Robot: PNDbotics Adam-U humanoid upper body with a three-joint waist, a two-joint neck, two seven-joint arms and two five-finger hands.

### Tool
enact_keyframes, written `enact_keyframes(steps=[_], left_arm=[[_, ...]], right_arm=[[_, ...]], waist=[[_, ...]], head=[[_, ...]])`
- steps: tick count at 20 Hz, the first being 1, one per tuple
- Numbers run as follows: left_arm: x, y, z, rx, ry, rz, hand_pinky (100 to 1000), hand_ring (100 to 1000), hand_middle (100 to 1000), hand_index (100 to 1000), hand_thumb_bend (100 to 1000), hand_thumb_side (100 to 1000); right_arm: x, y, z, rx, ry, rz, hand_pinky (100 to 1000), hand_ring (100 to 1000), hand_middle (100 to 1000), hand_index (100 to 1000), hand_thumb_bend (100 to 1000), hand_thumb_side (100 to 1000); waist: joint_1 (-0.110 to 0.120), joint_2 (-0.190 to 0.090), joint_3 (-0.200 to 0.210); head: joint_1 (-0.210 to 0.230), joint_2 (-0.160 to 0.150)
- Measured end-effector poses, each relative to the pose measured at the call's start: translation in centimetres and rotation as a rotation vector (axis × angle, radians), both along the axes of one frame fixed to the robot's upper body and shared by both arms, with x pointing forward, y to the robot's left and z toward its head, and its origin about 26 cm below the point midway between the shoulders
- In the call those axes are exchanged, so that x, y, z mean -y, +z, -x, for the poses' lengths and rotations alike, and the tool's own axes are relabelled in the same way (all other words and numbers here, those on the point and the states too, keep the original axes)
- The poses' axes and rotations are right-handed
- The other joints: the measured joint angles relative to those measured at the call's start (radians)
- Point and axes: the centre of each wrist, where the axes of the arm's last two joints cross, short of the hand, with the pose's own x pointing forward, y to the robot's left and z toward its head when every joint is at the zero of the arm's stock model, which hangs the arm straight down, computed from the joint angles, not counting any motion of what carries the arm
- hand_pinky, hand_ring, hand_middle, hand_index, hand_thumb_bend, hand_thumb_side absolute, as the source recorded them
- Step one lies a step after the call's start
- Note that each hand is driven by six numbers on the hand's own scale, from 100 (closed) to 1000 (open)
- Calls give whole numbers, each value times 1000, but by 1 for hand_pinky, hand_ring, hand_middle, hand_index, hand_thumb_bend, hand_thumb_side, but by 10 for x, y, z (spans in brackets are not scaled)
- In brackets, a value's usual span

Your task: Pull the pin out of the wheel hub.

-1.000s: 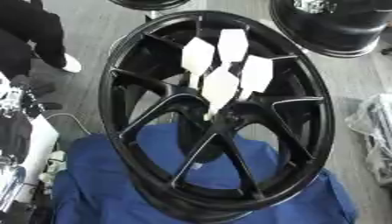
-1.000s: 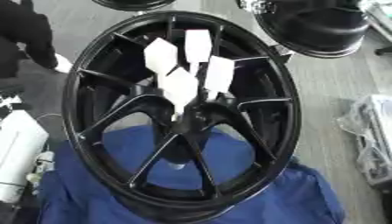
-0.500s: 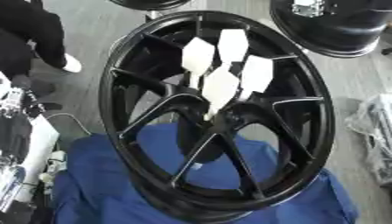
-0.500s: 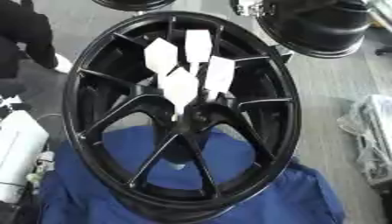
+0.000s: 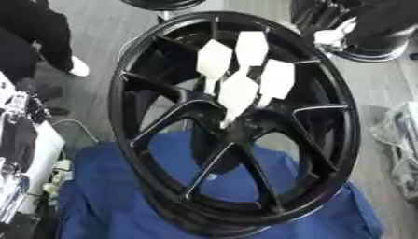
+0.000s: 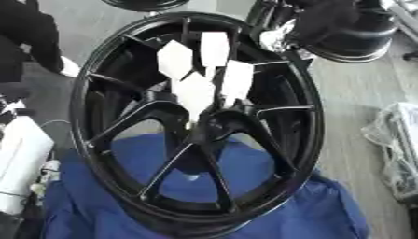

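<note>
1. A dark, blurry shape at the top right may be the right hand (image 6: 323, 21). I cannot tell if it is open or closed. The left hand shows at the left edge.
2. The front pin (image 6: 196, 93), white and flag-shaped, sticks in the middle of the wheel hub (image 6: 196, 217), down and left of the right hand.
3. The pin's long side points up out of the middle, so I think the pull should go that way.

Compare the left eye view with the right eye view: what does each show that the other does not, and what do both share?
The left eye view shows more of the dark equipment at its left edge. Only the right eye view shows pale bars in the top right corner. Both show the black wheel standing on the blue cloth, with white tags clustered above its hub.
</note>
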Motion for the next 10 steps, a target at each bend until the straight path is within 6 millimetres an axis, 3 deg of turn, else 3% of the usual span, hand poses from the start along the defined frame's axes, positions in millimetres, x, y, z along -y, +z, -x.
enact_keyframes(steps=[10], left_arm=[[1,-1,0,-5,-6,-4,629,806,698,725,159,904]], right_arm=[[-13,-5,-4,35,0,59,843,817,755,834,224,333]], waist=[[0,0,0]], head=[[0,0]])
